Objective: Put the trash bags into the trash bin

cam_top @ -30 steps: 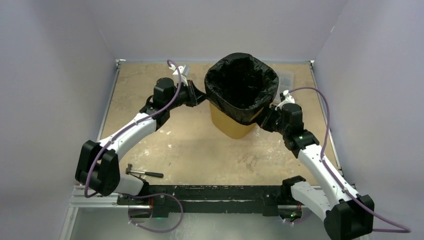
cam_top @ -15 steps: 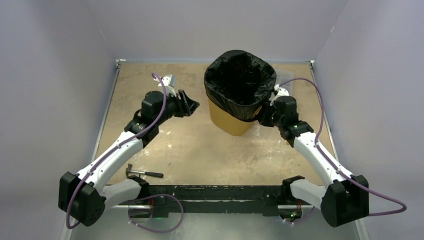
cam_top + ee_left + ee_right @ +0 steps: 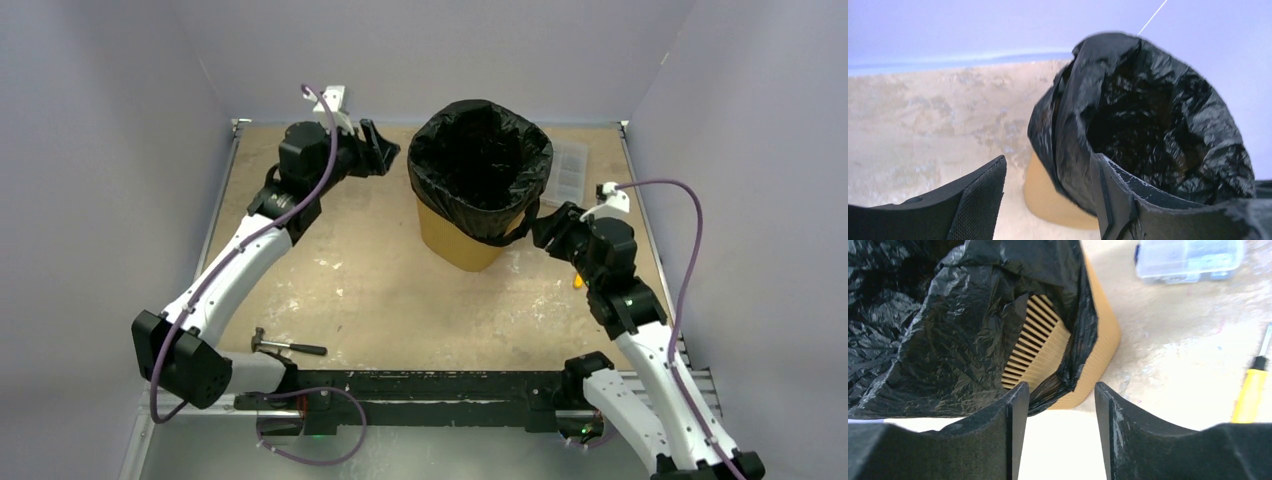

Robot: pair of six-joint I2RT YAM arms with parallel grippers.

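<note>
Lining the trash bin [image 3: 455, 245] at mid-table, glossy black trash bag [image 3: 480, 165] folded over its rim; left gripper [image 3: 388, 150] spread wide, apart from it; right gripper [image 3: 543, 225] parted, just beside the hem

Black trash bag [image 3: 481, 160] lining orange bin [image 3: 455, 244]

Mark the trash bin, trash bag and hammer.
trash bin [image 3: 452, 245]: top external view, bare orange side wall.
trash bag [image 3: 480, 165]: top external view, wrinkled film inside the mouth.
hammer [image 3: 295, 347]: top external view, handle.
</note>
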